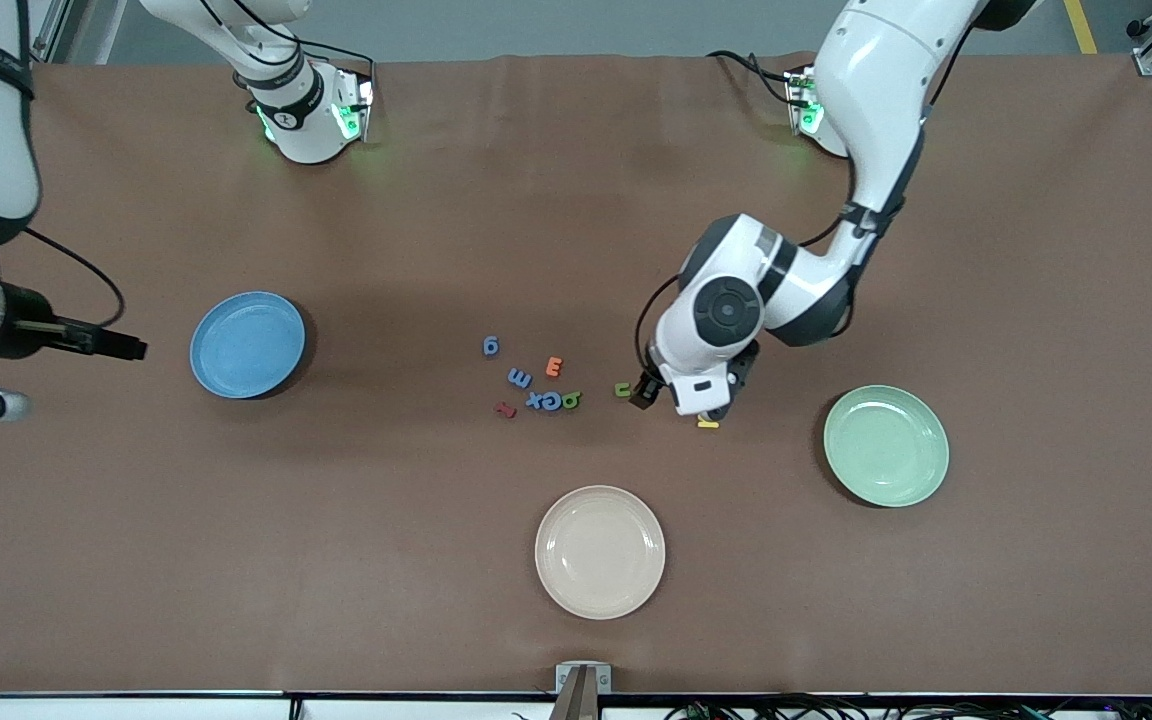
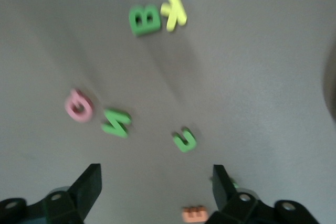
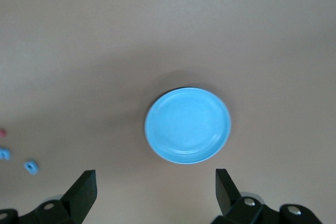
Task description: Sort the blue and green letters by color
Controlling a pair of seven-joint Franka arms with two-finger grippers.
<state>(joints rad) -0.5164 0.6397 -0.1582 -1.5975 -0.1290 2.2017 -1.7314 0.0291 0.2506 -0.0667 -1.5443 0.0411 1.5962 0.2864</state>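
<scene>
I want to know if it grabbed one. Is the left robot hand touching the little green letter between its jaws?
Apart. The left wrist view shows the left gripper open, with table showing around the green letter.

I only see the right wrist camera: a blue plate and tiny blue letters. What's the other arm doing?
Observer: The left gripper is open, low over the table beside a green U-shaped letter.
Operator: My right gripper is moving, open, high over the table near the blue plate. Is there a green plate?
Observer: Yes, a green plate sits toward the left arm's end of the table.
Operator: Any more plates?
Observer: A beige plate, nearest the front camera.
</scene>
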